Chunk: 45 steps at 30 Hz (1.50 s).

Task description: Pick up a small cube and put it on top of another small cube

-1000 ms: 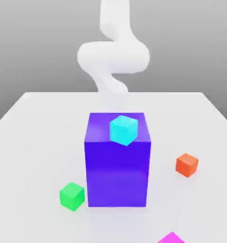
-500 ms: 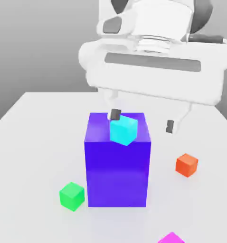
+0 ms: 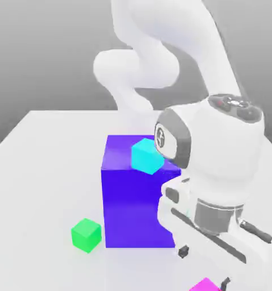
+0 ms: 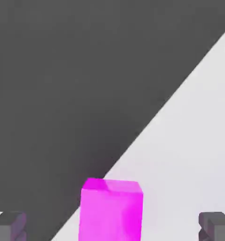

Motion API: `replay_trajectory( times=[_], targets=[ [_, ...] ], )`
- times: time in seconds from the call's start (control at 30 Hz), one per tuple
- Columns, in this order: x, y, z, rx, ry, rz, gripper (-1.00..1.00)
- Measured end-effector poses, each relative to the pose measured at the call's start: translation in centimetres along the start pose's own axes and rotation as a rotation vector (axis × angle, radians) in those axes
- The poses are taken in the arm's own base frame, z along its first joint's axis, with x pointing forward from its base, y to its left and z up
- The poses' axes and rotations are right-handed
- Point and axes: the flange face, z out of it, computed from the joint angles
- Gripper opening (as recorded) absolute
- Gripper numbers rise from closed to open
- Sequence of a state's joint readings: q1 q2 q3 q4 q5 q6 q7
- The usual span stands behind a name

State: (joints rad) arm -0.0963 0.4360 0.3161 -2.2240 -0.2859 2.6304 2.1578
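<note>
- A bright green cube (image 3: 86,235) sits in full view on the pale bench (image 3: 41,187), well off to the exterior view's left of the jaws (image 3: 204,267).
- A tall blue-purple block (image 3: 138,207) stands beyond the green cube, nearer the jaws; the robot's hand hides part of its side toward the exterior view's right.
- A cyan cube (image 3: 147,156) appears above the jaws in the exterior view, overlapping the block's top and upper front edge. The arm's housing crowds its side; whether the two cubes' neighbor, the block, bears its weight is hard to tell.
- The jaws stand released and wide apart, gripping nothing, their dark tips angled across the exterior view's lower right.
- A magenta cube (image 3: 205,285), the one to be picked up, lies at the jaws, cut off by the exterior view's lower edge. The hand view shows it between the two fingers, touching neither, again cropped, with the bench's diagonal edge running behind it and dark space beyond.
- The white arm (image 3: 223,153) reaches in above the jaws, its upper stretch cropped; a small round emblem on its housing bears a mark resembling an "f."
</note>
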Motion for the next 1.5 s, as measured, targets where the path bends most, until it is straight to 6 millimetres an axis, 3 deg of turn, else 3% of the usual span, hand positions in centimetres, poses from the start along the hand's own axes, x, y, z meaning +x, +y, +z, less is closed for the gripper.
replay_trajectory(
  times=[0.1,0.13,0.33,0.4,0.5,0.6,0.83,0.93,1.07,1.27,1.37,1.5],
  targets=[
    [-0.2,0.2,4.6,-0.007,-0.005,0.010,0.00],
    [-0.2,0.3,5.5,-0.008,-0.004,0.010,-1.00],
    [-0.2,0.3,5.8,-0.006,-0.006,0.010,-1.00],
    [-0.2,0.1,4.1,-0.006,-0.007,0.012,-1.00],
    [0.0,0.2,0.0,-0.007,-0.007,0.013,-1.00],
    [3.7,0.5,-2.0,-0.015,-0.016,0.026,-1.00],
    [13.6,1.9,-3.8,-0.033,-0.010,-0.014,-1.00],
    [17.8,3.4,-4.3,-0.044,-0.007,-0.014,-1.00],
    [23.6,7.0,-4.8,-0.059,-0.013,0.100,-1.00],
    [26.9,12.4,-5.0,-0.056,-0.016,0.359,-1.00],
    [27.1,12.9,-5.3,-0.013,-0.001,0.397,-1.00],
    [27.4,12.7,-3.5,-0.004,0.005,0.408,-1.00]
  ],
)
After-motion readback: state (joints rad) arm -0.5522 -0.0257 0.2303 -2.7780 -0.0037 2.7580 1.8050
